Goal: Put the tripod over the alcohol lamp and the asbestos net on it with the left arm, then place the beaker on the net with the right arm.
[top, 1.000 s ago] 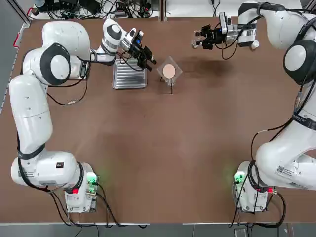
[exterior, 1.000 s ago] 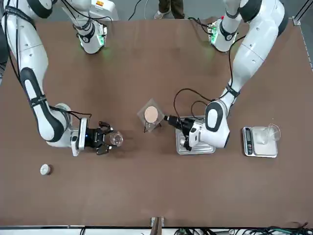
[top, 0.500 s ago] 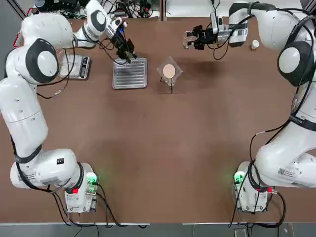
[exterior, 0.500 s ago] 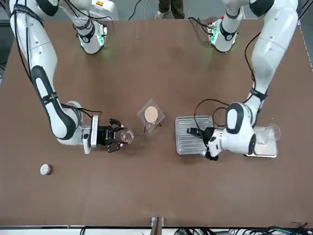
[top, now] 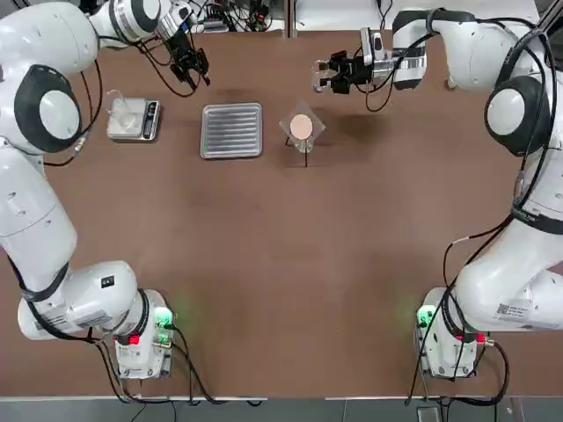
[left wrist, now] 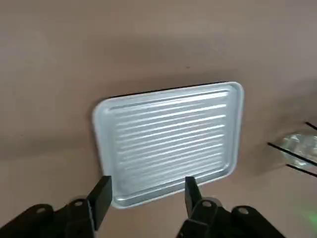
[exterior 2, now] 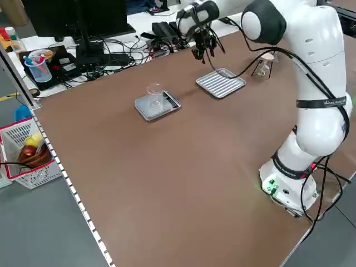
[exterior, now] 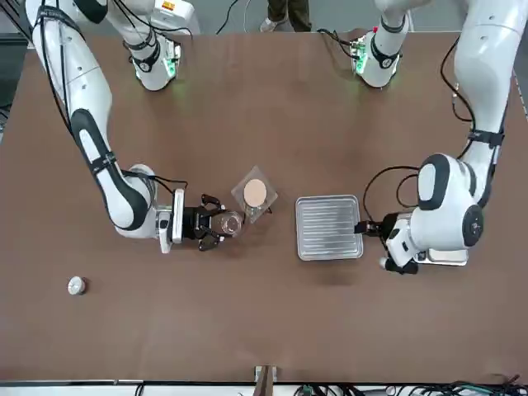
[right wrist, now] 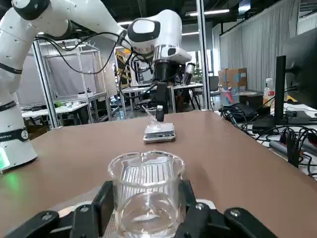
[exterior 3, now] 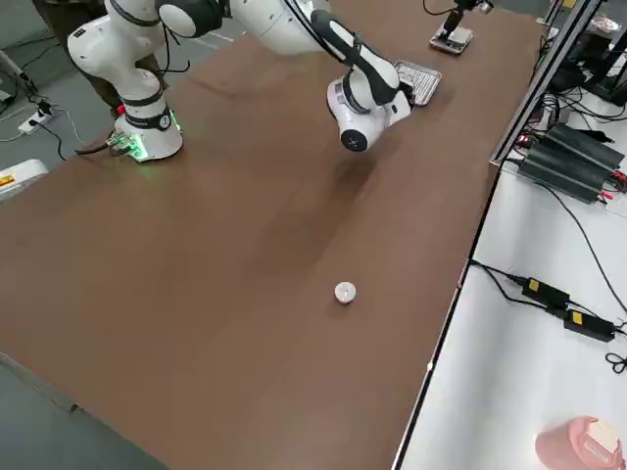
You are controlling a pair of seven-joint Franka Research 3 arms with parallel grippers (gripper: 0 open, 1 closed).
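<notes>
Left gripper (left wrist: 148,181): fingers wide apart with nothing between them; hung over the table's far side in the top view, beyond the scale and the ridged tray.
Right gripper (right wrist: 147,191): closed around the beaker; reached in from the robot's right, near the tripod.
Beaker (right wrist: 148,198): clear glass, straight-sided; gripped between the right fingers, its open rim showing in the right wrist view, and apart from the net in the top view.
Tripod (top: 306,160): thin black wire; stood on the table between the ridged tray and the right gripper, net on top.
Asbestos net (top: 302,127): square mesh with a pale pink round centre; lay on the tripod, its corners reaching out past the ring.
Alcohol lamp (left wrist: 300,147): clear glass; stood among the tripod's legs, beneath the net, partly out of frame in the left wrist view.
Ridged tray (top: 231,131): silver, rounded corners; lay on the table, between scale and tripod.
Scale (top: 135,120): white and silver; sat on the robot's left of the tray, with a clear glass vessel (exterior 2: 155,95) on it.
White cap (exterior: 76,285): small cylinder; lay alone on the table, at the robot's right.
Person (exterior: 289,11): legs only, beyond the table edge in the front view, between the arm bases.
</notes>
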